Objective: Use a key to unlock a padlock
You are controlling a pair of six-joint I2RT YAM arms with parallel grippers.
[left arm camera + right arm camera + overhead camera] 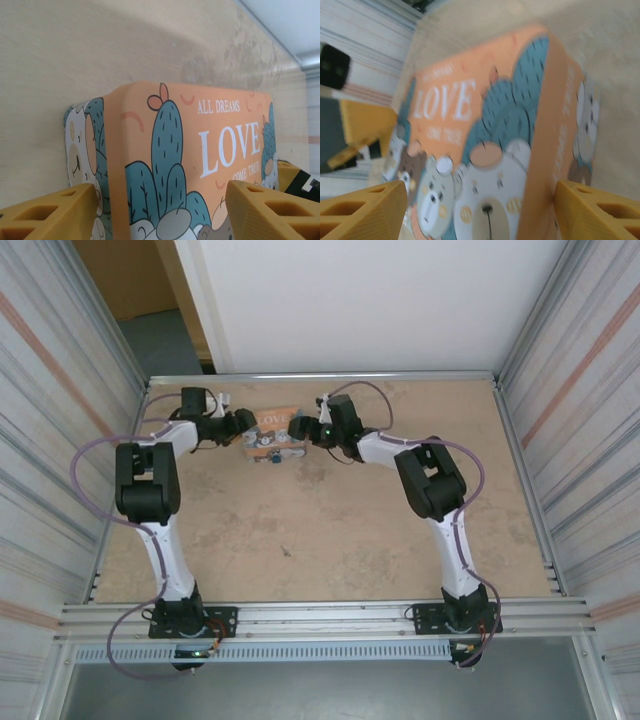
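Two robot arms, both mine, reach across a sandy brown table (330, 530) and meet at its far middle. Between them lies a flat orange-and-teal tin box (272, 433), printed with cacti, cartoon bears and the words "ALL DREAMS LOVE COME TRUE".

My left pincer (240, 425) comes at the box from the left. In its wrist view its two yellow fingers (50, 215) are spread wide with a corner of the box between them. My right pincer (300, 427) comes from the right, also spread wide, with the opposite end of the box between its fingers (600, 215).

I judge this to be an early step: both pincers are at the box, and no unlocking is under way. The next move calls for bringing the box toward the middle of the table with both pincers.

I cannot make out the padlock or the key. The padlock may sit against the box, but small pale marks on the box's near edge from above are too tiny to read. The right wrist view is blurred, and I cannot tell whether any finger touches the box.
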